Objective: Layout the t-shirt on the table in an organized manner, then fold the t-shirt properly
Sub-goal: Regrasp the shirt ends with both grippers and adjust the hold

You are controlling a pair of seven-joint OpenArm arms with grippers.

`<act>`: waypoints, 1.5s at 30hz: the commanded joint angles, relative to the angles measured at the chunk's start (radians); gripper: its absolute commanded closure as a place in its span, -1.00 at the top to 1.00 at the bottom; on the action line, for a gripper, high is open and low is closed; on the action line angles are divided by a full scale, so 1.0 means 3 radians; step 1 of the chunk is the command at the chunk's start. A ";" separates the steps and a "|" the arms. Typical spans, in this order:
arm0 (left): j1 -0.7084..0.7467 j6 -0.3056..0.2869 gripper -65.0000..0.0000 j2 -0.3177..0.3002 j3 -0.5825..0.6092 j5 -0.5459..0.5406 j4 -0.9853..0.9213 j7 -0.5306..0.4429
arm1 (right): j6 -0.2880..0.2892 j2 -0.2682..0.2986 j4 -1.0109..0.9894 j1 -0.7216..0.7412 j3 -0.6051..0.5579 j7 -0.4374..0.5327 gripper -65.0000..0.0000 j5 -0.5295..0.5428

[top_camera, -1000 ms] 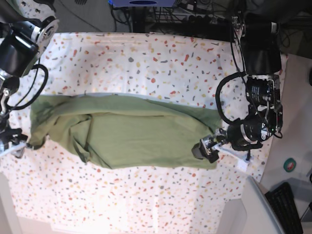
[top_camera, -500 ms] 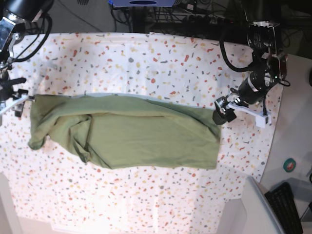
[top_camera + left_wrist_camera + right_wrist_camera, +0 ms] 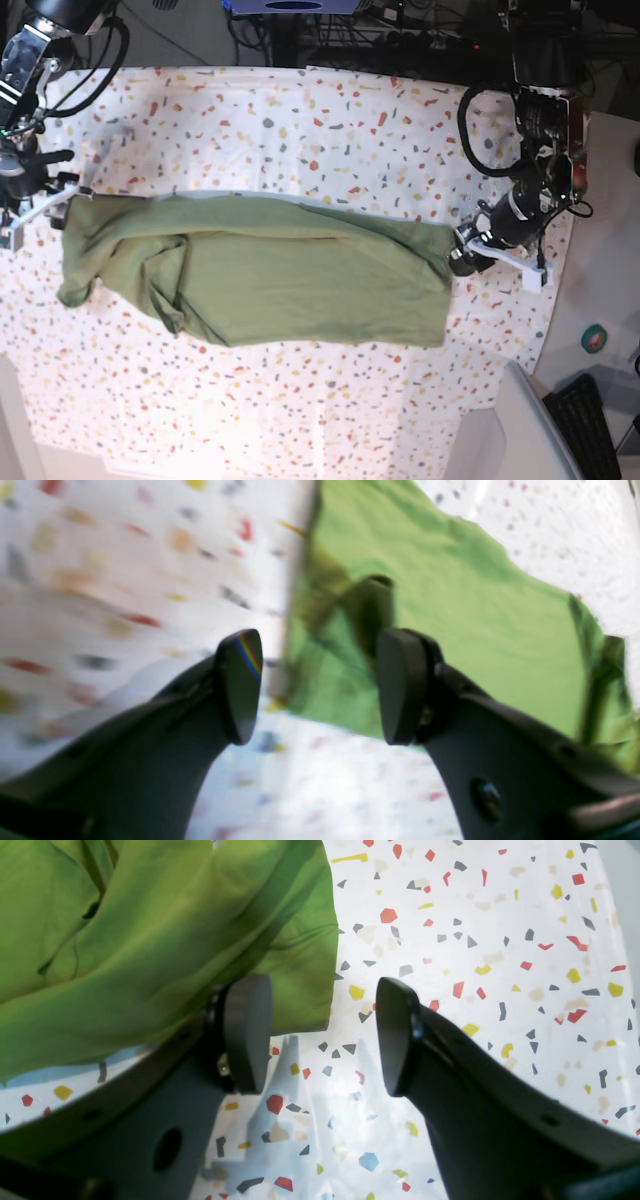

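Across the middle of the speckled desk (image 3: 330,130) lies the olive-green t-shirt (image 3: 250,275), folded into a long band, rumpled toward one end. The left pincer (image 3: 320,685) hovers at the shirt's corner, jaws parted, nothing between them. The right pincer (image 3: 322,1035) stands parted at the opposite corner, one finger (image 3: 245,1032) beside the cloth edge.

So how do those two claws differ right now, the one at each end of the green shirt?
The left gripper straddles a corner of the t-shirt, one finger over green cloth, the other over the speckled table. The right gripper has bare table and a corner of the shirt between its fingers, the shirt's edge lying beside one finger. The left wrist view is blurred; the right wrist view is sharp. Both have dark fingers set apart, and neither holds the shirt.
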 commanded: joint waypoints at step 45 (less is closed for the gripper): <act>-0.0497 -0.0601 0.06 0.0158 0.0253 0.1157 -0.0297 -0.0007 | -0.0001 0.0043 -0.0161 0.0098 0.0011 0.0074 -0.06 0.0018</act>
